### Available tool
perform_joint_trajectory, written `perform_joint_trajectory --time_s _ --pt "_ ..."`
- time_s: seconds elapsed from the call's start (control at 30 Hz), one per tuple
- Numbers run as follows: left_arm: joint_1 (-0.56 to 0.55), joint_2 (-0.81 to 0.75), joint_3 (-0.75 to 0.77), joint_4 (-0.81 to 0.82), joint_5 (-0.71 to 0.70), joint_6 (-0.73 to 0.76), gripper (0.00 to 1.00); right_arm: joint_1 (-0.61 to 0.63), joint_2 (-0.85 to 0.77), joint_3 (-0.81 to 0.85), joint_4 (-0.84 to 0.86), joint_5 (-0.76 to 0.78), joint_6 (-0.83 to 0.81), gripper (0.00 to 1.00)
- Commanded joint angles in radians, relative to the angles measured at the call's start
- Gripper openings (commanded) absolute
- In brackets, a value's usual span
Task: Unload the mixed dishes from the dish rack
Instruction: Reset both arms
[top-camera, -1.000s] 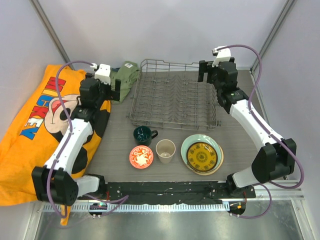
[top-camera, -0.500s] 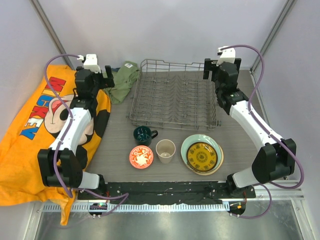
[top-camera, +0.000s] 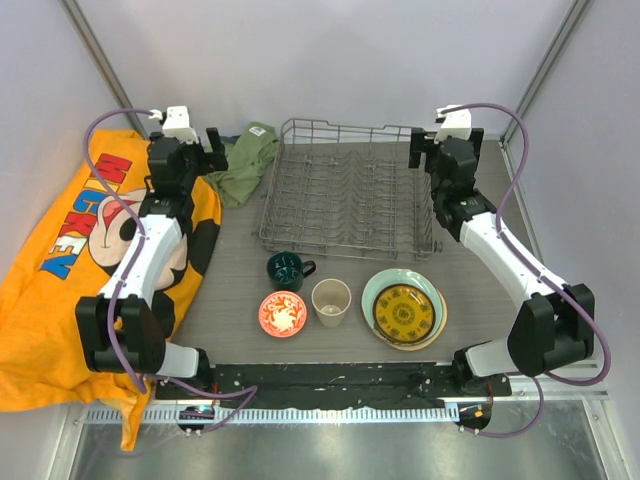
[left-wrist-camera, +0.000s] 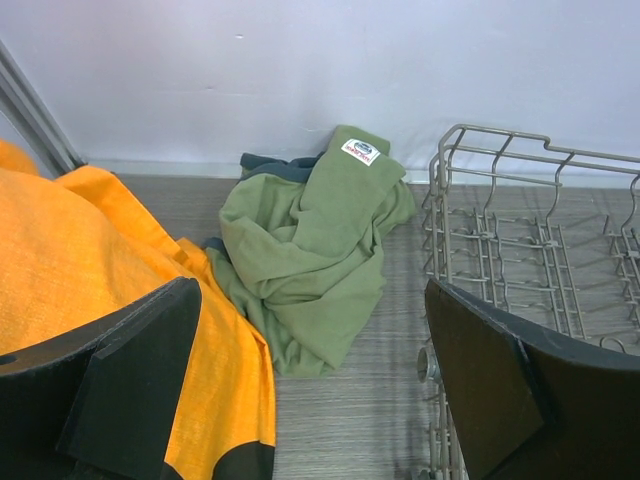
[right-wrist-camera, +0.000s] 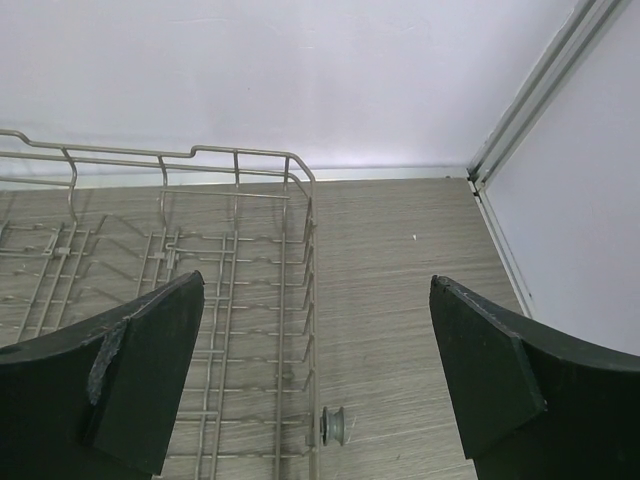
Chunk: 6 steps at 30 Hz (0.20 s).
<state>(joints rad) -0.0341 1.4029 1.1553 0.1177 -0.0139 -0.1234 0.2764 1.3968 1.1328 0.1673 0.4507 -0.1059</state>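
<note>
Top external view: left pincer (top-camera: 210, 150) and right pincer (top-camera: 419, 152), both gaping empty, hold still near the upper corners of the bare dish rack (top-camera: 348, 205).

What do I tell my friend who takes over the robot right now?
Left pincer: open, empty, facing the green cloth.
Right pincer: open, empty, by the far right corner of the dish rack.
Rack: no dishes in it.
On the table in front: teal mug, red-orange bowl, beige cup, yellow plate on the green plate.
Left: apparently nothing to unload.
</note>
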Motion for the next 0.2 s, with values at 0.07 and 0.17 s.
perform_joint_trajectory --time_s 0.07,0.17 --pt "0.007 -0.005 0.009 0.054 0.009 0.004 1.00 -0.003 -0.047 0.005 0.070 0.000 -0.003 0.98" --pt "0.007 -0.013 0.006 0.053 0.008 0.014 1.00 -0.005 -0.044 0.010 0.060 -0.006 -0.006 0.99"
